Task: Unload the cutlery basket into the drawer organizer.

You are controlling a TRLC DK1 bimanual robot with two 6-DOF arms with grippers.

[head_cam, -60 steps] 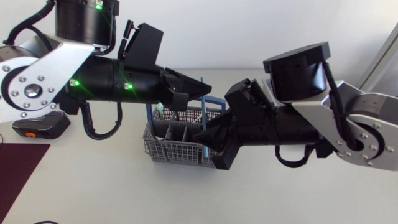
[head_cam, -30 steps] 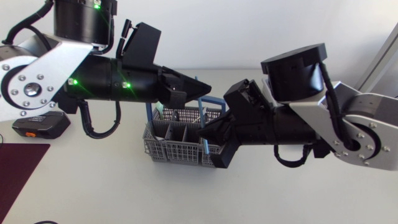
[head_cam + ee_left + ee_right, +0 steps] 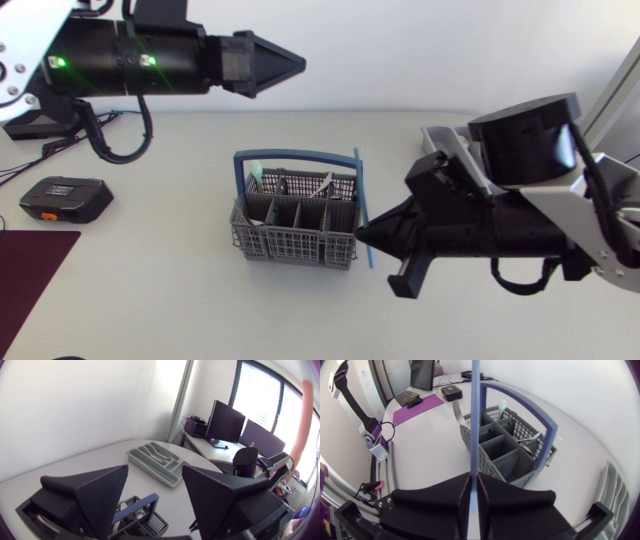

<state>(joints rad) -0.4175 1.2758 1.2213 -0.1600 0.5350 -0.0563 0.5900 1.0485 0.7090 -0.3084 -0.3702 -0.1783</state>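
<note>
Basket, head view: the grey cutlery basket (image 3: 290, 238) with a blue hoop handle (image 3: 295, 156) stands mid-table, with cutlery in its far compartments.
Utensil, head view: a slim blue utensil (image 3: 361, 200) stands at the basket's end nearest my right arm. I cannot tell what kind it is.
Right gripper, head view: the right gripper (image 3: 372, 237) is at that same end, pinching the blue utensil low on its length.
Left gripper, head view: the left gripper (image 3: 285, 66) is raised high, roughly above the basket.
Organizer, head view: only a grey corner of the drawer organizer (image 3: 437, 132) shows, beside my right arm.
Left gripper, left wrist view: the fingers (image 3: 100, 492) are spread wide with nothing between them.
Organizer, left wrist view: the grey tray lies ahead of the gripper with its long compartments in plain sight. The basket's handle is under the fingers.
Right gripper, right wrist view: both fingers (image 3: 432, 505) are closed flat on the blue utensil, which stands up across the fingertips, beside the basket.
Basket contents, right wrist view: a metal fork (image 3: 457, 410) and a pale green spoon (image 3: 502, 406) stand up from the compartments.
Handling: the utensil looks light, stiff and smooth. Held near one end, it could pivot or slip, so a grip nearer its middle would be steadier. The metal pieces are probably slippery and best taken by their upright ends.
</note>
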